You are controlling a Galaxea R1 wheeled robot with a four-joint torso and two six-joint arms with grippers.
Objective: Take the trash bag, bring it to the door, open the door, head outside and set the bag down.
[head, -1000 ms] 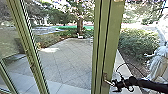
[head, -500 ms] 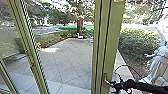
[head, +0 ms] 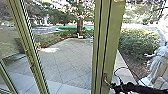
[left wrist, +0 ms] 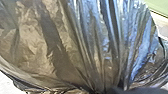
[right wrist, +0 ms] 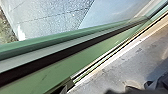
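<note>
Low in the head view, my right gripper [head: 113, 88] is at the lever of the door handle [head: 106, 80], on the green door frame [head: 110, 40]. How firmly it meets the lever cannot be told. The lever slants downward toward the gripper. Large and shiny in the left wrist view, the dark trash bag [left wrist: 60, 50] is drawn into tight pleats that converge at my left gripper [left wrist: 107, 89], which is shut on it. The green door frame [right wrist: 82, 56] crosses the right wrist view diagonally.
Another green frame post [head: 30, 55] stands at the left. Beyond the glass lie a paved yard [head: 67, 60], a tree [head: 80, 25] and a bush [head: 137, 45]. A pale statue-like figure [head: 160, 62] stands outside at the right.
My right arm has come down a little in the head view, and the handle's lever seems to slant more steeply. The door frame and the yard look the same.
</note>
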